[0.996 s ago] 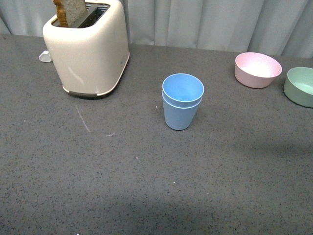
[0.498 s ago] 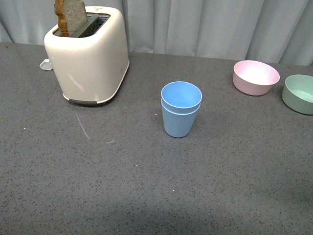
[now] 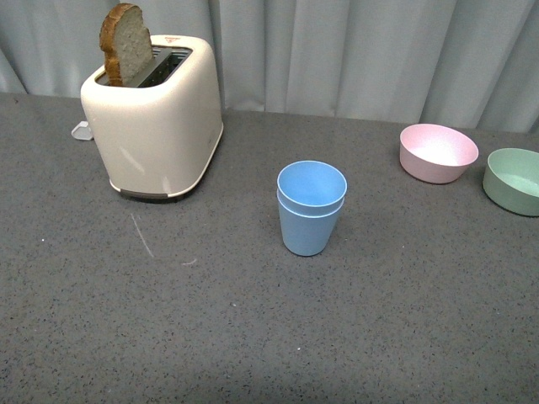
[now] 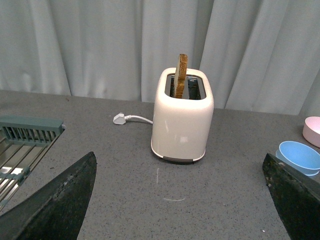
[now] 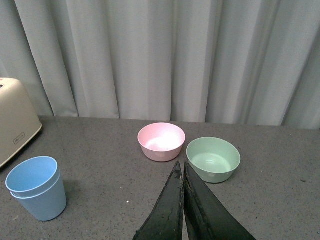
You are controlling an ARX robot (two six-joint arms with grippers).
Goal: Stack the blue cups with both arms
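Nested cups right of toaster

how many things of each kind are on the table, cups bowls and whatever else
blue cups: 2, one nested inside the other
bowls: 2, the pink bowl and the green bowl
toaster: 1, with a bread slice standing in its slot
plug with white cord: 1, lying behind the toaster
rack: 1, only partly seen in the left wrist view
total: 8, bread included

Mock kitchen setup, prob. lab/demo space. Evidence: dark grey speckled counter-type surface; cream toaster w/ bread slice in slot, plug lying unplugged; dish rack at surface edge; pink bowl & green bowl; pale curtain as backdrop, no real wall/cabinets.
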